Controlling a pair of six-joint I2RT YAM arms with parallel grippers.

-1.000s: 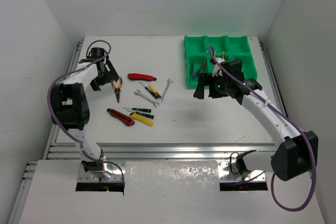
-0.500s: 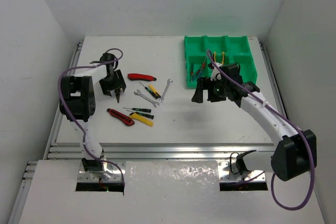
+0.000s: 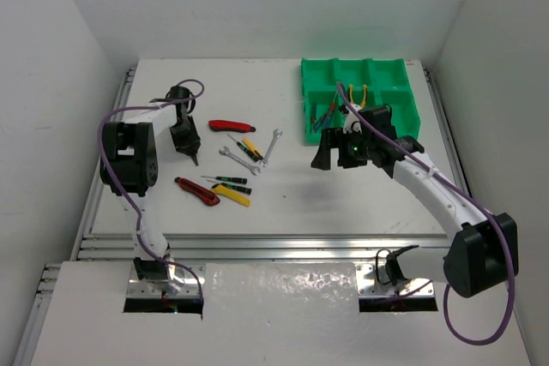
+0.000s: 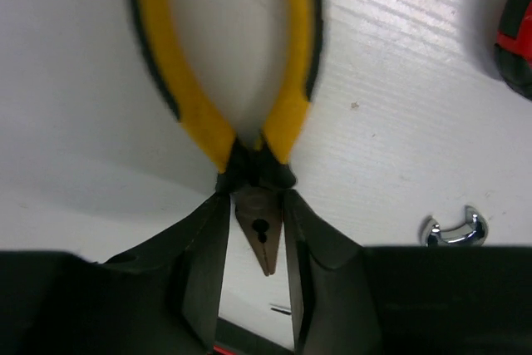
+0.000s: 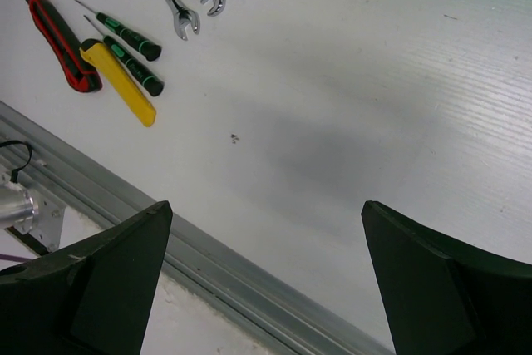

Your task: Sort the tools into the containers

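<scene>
The yellow-handled pliers (image 4: pixel 293 97) lie on the white table. My left gripper (image 4: pixel 254 301) is shut on their grey head, one finger on each side of the pivot. From above, the left gripper (image 3: pixel 183 135) covers the handles and only the pliers' tip (image 3: pixel 195 160) shows. Loose tools lie to its right: a red utility knife (image 3: pixel 232 125), two silver wrenches (image 3: pixel 271 145), and thin screwdrivers (image 3: pixel 230 182). The green containers tray (image 3: pixel 305 100) stands at the back right. My right gripper (image 3: pixel 339 153) hangs open and empty in front of it.
A second red knife (image 3: pixel 197 191) and a yellow knife (image 3: pixel 232 195) lie nearer the front; both knives (image 5: pixel 58 43) show in the right wrist view. The tray holds yellow pliers (image 3: pixel 358 92) and some screwdrivers (image 3: pixel 324 116). An aluminium rail (image 5: pixel 208 263) runs along the table's front edge.
My left gripper has turned, come down over the pliers and shut on their head. The right arm has shifted only slightly and stays open.
</scene>
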